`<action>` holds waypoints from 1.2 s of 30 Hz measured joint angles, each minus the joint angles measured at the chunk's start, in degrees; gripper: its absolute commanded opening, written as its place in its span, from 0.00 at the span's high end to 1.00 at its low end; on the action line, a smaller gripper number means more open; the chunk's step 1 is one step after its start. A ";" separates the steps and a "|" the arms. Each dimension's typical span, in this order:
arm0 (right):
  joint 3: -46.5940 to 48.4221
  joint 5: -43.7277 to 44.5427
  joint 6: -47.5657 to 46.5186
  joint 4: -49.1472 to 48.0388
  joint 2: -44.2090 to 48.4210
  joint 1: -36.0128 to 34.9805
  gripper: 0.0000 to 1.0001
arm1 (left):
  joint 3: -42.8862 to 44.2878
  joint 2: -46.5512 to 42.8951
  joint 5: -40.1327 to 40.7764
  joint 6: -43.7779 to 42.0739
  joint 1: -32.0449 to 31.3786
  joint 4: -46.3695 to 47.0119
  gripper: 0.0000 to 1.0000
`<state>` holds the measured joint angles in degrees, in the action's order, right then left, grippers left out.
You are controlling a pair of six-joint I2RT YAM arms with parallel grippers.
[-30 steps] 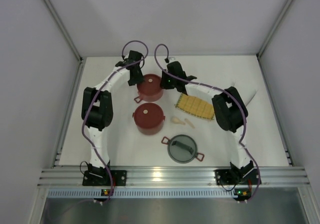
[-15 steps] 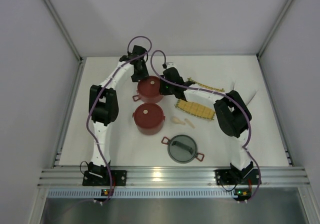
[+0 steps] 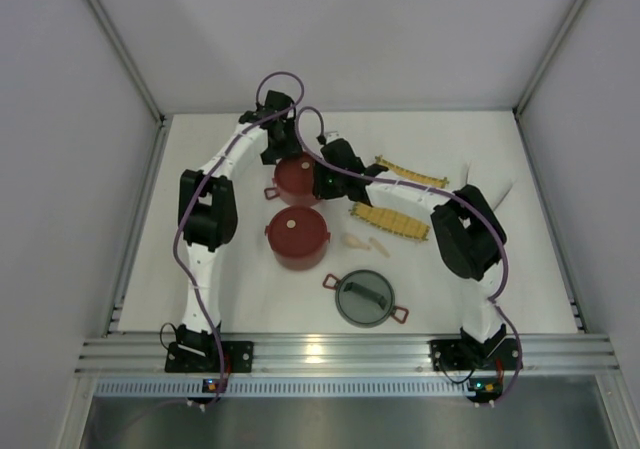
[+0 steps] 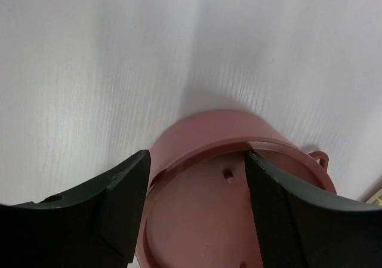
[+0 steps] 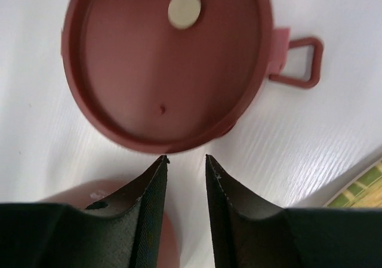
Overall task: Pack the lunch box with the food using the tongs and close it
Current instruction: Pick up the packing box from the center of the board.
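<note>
Three parts of the lunch box [image 3: 300, 249] are being shown spread over the white table [image 3: 480, 269] in the overhead view: a lidded dark-red far tier [image 3: 296, 185], a lidded near tier [image 3: 297, 231] just at its 6 o'clock, and the grey domed lid [image 3: 363, 299], lying apart at about 4 o'clock from the near tier. The left gripper [image 4: 196, 157] is being held over the far tier's 12 o'clock rim with its fingers [image 4: 122, 199] spread wide. One finger is being kept outside the wall and the other over the flat lid, and whether either is touching cannot be told. The right gripper [image 5: 186, 159] is being held low at the far tier's 3 o'clock side, its jaws parted only narrowly, with bare table showing in the gap and nothing being pinched. A yellow woven mat [image 3: 390, 221] is lying at 3 o'clock from the near tier, with cream spoon-shaped pieces [image 3: 365, 242] between the two.
</note>
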<state>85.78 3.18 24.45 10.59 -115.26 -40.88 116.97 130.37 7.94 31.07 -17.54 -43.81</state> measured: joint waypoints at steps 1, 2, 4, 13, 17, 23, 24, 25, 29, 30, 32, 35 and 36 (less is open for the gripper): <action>-0.02 -0.33 -0.17 0.98 0.09 -0.35 0.68 | -0.02 0.04 0.00 -0.02 0.00 0.33 0.30; -0.09 -0.70 -0.37 2.05 0.09 -0.68 0.66 | -0.09 0.04 0.00 -0.04 0.02 0.68 0.29; -0.31 -0.83 -0.59 4.26 0.09 -1.14 0.63 | -0.96 -0.11 -0.09 -0.11 0.11 2.05 0.27; 0.22 -0.24 -1.53 7.02 0.13 -0.57 0.60 | -10.47 -5.62 0.76 -0.15 0.42 10.64 0.23; 1.84 -0.13 -2.08 7.43 0.66 0.00 0.60 | -12.24 -8.85 0.83 -0.20 0.52 13.60 0.22; 4.81 0.20 -3.04 7.72 3.06 1.31 0.60 | -15.04 -15.61 1.81 0.17 0.50 17.49 0.23; 5.44 0.20 -3.32 7.74 3.13 1.53 0.60 | -15.52 -16.70 2.54 0.48 0.50 17.51 0.23; 6.93 0.15 -3.48 7.67 3.10 2.19 0.60 | -15.98 -17.75 3.34 0.98 0.48 17.38 0.25; 10.88 -0.33 -3.93 7.45 2.40 4.15 0.63 | -21.77 -22.67 6.93 3.65 0.28 17.62 0.27; 11.96 -0.46 -3.98 7.23 1.88 4.57 0.64 | -24.26 -24.02 7.65 4.22 0.24 18.05 0.28; 13.31 -0.87 -4.13 6.54 0.72 5.20 0.66 | -29.46 -26.53 8.90 5.51 0.09 18.10 0.30; 14.47 -1.88 -4.35 6.14 -1.09 5.60 0.68 | -34.62 -27.52 9.88 6.86 -0.24 18.10 0.33; 15.02 -2.43 -4.42 6.05 -1.97 5.62 0.69 | -35.67 -27.52 9.97 7.15 -0.39 18.12 0.33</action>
<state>100.79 0.75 20.03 16.64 -117.23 -35.27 81.30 102.85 17.91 38.22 -17.93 -25.69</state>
